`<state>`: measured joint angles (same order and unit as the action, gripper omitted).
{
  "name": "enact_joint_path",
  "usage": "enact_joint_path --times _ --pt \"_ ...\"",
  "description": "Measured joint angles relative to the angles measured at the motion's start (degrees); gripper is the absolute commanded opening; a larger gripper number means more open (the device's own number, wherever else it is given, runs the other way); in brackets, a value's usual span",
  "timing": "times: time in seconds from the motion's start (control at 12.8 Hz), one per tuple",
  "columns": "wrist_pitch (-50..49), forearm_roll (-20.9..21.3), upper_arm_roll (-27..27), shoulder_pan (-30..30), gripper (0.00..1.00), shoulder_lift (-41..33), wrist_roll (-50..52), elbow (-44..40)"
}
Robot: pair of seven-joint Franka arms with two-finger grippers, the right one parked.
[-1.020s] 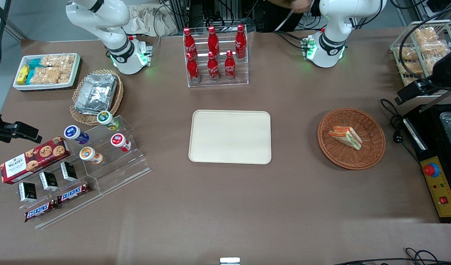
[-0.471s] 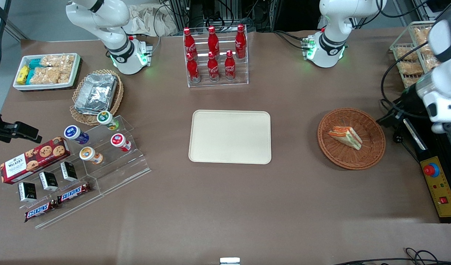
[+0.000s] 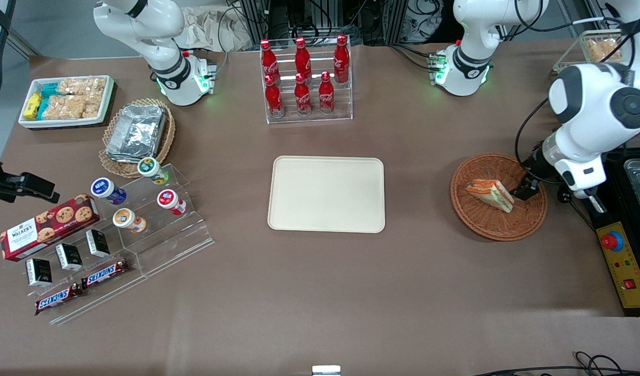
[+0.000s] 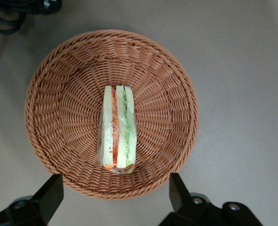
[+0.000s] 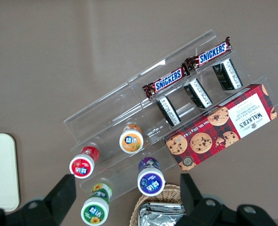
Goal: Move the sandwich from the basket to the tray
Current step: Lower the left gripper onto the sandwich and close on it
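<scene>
The sandwich [image 3: 491, 194], a wrapped wedge of white bread with red and green layers, lies in the round reddish-brown woven basket [image 3: 500, 232]. In the left wrist view the sandwich [image 4: 117, 128] rests on its edge at the middle of the basket [image 4: 40, 94]. My left gripper [image 3: 526, 188] hangs above the basket's rim on the side toward the working arm's end, open and holding nothing. Its two dark fingers [image 4: 51, 193] stand wide apart above the basket, clear of the sandwich. The cream tray [image 3: 326, 194] lies bare at the table's middle.
A clear rack of red bottles [image 3: 305, 78] stands farther from the front camera than the tray. A black appliance with a red button [image 3: 612, 241] and a black cable [image 3: 557, 172] lie beside the basket toward the working arm's end. Snack displays [image 3: 116, 219] fill the parked arm's end.
The left arm has swung in from the working arm's end of the table and come down over the basket. The sandwich, basket and tray have not moved.
</scene>
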<state>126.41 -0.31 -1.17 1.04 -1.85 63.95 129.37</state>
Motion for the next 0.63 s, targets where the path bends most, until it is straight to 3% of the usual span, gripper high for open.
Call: enact_joint_path --times 0.63 --pt "20.2 0.0 0.2 0.1 1.0 6.0 4.7 10.1"
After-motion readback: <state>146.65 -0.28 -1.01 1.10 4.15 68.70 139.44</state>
